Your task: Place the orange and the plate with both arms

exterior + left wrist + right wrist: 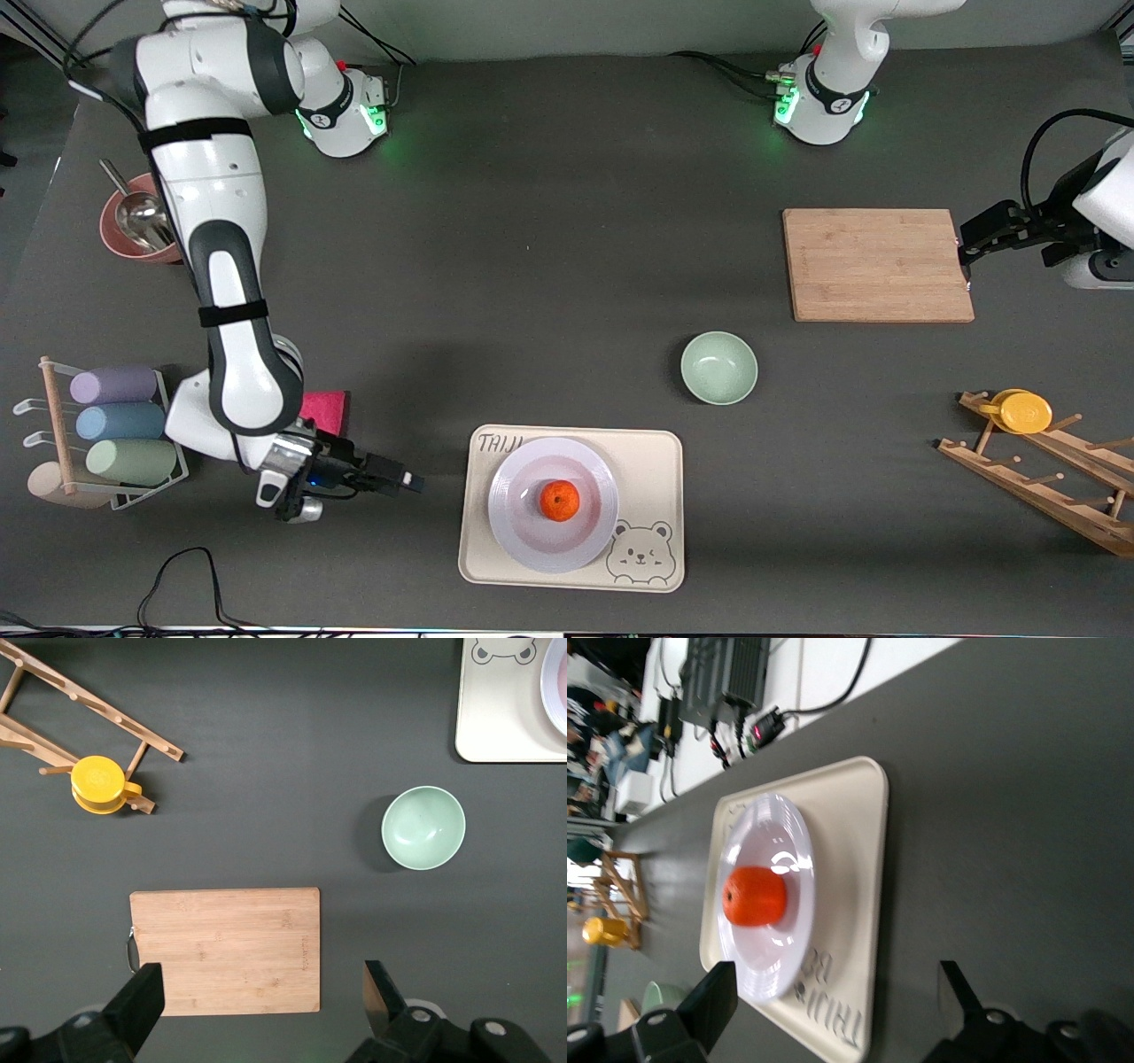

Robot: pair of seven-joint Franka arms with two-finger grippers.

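The orange lies in the middle of the pale plate, which rests on a cream bear tray. My right gripper hangs low beside the tray, toward the right arm's end of the table, open and empty. The right wrist view shows the orange on the plate ahead of the open right gripper. My left gripper is open and empty at the edge of a wooden cutting board. In its wrist view the left gripper is above that board.
A mint-green bowl sits between tray and board. A yellow cup hangs on a wooden rack at the left arm's end. At the right arm's end are a stand of coloured cups, a pink cloth and a bowl with spoon.
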